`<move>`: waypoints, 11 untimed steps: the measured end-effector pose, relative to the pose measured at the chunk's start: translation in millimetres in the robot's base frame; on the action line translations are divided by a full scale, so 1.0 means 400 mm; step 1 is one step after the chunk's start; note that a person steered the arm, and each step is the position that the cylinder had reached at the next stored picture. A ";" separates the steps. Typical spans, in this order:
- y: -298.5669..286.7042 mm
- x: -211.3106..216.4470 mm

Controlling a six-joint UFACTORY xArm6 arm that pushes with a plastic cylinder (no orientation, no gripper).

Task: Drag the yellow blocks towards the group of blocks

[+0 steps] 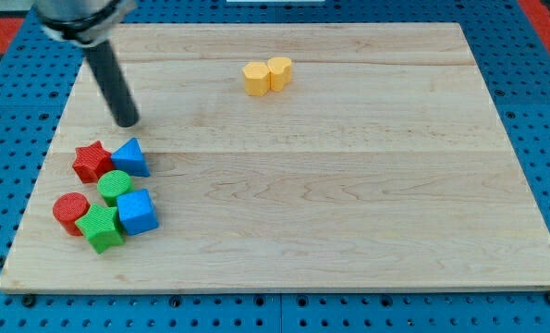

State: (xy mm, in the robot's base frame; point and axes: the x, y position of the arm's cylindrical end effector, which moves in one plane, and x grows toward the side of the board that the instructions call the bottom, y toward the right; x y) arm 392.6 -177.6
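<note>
Two yellow blocks sit touching near the view's top centre: a yellow hexagon (255, 79) on the left and a yellow heart-like block (280, 72) on the right. A group of blocks lies at the lower left: a red star (92, 162), a blue triangle (131, 157), a green cylinder (115, 187), a blue cube (137, 212), a green block (101, 228) and a red cylinder (70, 212). My tip (127, 121) rests on the board just above the red star and blue triangle, far left of the yellow blocks.
The wooden board (348, 203) lies on a blue pegboard table (543, 111). The rod's dark shaft rises to the view's upper left corner.
</note>
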 end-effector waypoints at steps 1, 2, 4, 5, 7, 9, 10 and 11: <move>0.048 0.064; 0.024 0.138; 0.417 0.009; 0.662 -0.150; 0.597 -0.259; 0.491 -0.240; 0.476 -0.324; 0.338 -0.303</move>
